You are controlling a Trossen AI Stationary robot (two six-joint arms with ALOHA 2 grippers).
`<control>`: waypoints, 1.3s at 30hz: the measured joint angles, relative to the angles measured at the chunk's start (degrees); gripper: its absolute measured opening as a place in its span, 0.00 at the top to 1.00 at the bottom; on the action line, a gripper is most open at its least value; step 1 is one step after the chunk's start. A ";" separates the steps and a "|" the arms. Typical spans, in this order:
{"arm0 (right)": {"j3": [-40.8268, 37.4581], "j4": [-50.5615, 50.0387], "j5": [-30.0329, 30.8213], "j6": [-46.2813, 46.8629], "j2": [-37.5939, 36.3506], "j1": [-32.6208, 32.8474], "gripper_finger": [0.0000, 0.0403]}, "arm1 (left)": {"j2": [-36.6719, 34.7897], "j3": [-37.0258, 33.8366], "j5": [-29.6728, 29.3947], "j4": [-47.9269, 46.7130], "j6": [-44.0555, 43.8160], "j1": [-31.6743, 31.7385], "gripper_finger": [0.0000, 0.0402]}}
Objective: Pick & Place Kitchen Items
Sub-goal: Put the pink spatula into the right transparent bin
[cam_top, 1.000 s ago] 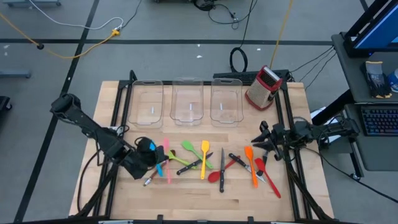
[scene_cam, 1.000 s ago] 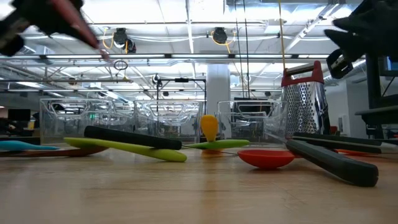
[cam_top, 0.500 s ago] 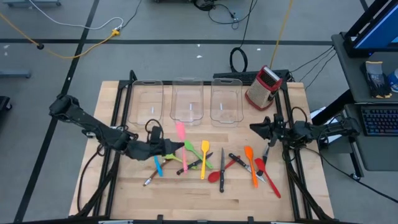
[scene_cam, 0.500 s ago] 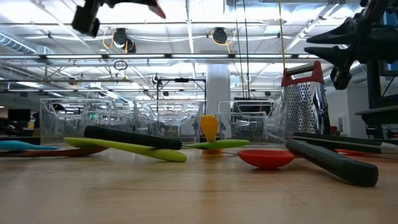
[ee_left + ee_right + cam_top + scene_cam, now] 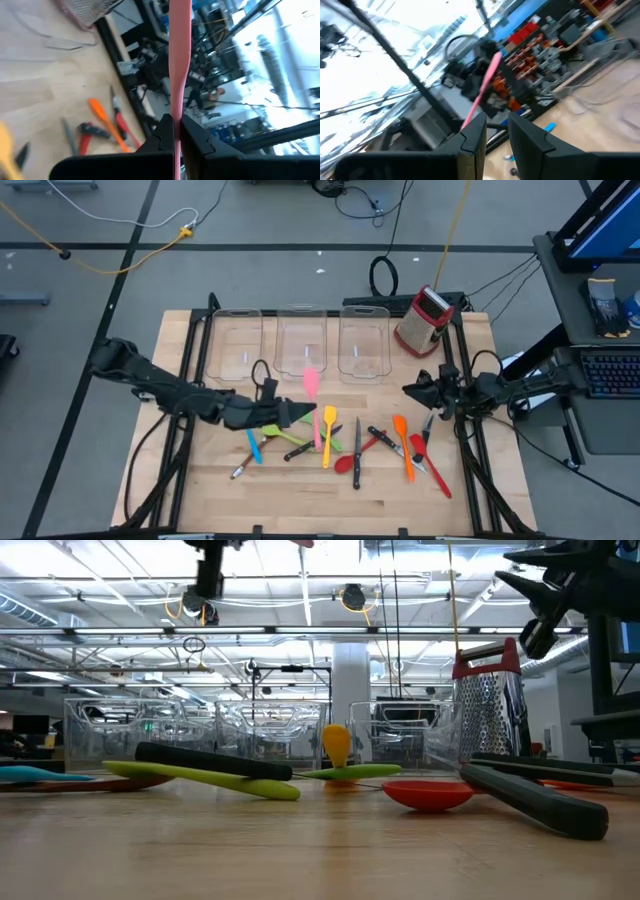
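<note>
My left gripper [image 5: 303, 417] is shut on a pink spatula [image 5: 312, 385] and holds it above the middle of the table, over the pile of utensils. On the wood lie a yellow spatula [image 5: 328, 435], a green one [image 5: 291, 436], a blue one [image 5: 253, 447], a black-handled knife [image 5: 357, 448], an orange spatula [image 5: 403, 444] and a red one [image 5: 432, 468]. At the table's right edge my right gripper [image 5: 408, 388] hangs in the air, open, with nothing between its fingers [image 5: 472, 132]. My left gripper pinches the pink spatula's handle [image 5: 174, 112] between its two fingers, partway along its length. The fingers come level from the table's left and lie across the handle. The spatula is lifted clear of the table, its blade [image 5: 311, 381] toward the far edge.
Three clear bins [image 5: 305, 345] stand side by side along the far edge. A red-and-steel box grater [image 5: 423, 320] stands at the far right. Black frame rails [image 5: 190, 370] run along both sides of the table.
My left gripper has carried the pink spatula up off the table and toward the right. Its wrist has rolled, but the blade still points toward the bins. My right gripper has tipped upward a little and stays where it was.
</note>
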 joint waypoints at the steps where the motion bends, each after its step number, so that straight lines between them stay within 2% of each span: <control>1: 0.01 1.86 -0.75 -0.12 1.24 0.00 0.82 | 0.72 0.00 0.68 1.51 0.51 0.49 1.00; 6: 0.60 10.08 -3.71 0.00 8.38 0.02 0.82 | 4.65 0.01 3.01 8.16 2.47 2.87 1.00; 17: 9.84 9.67 -4.19 -1.45 25.37 0.04 0.80 | 12.44 10.48 12.44 6.32 8.15 8.01 1.00; 23: 15.53 10.32 -5.46 -4.17 31.78 0.04 0.66 | 12.76 14.08 13.96 -0.63 10.03 9.81 1.00; 28: 19.22 10.49 -5.48 -6.42 36.08 0.04 0.49 | 12.84 15.89 14.27 -0.73 12.49 10.19 1.00; 32: 22.18 9.99 -8.08 -7.03 40.41 0.04 0.37 | 12.82 15.96 14.22 -0.82 13.74 10.47 1.00; 39: 27.33 10.13 -8.36 -8.94 47.45 0.04 0.26 | 12.83 15.93 14.22 -2.23 13.94 10.44 1.00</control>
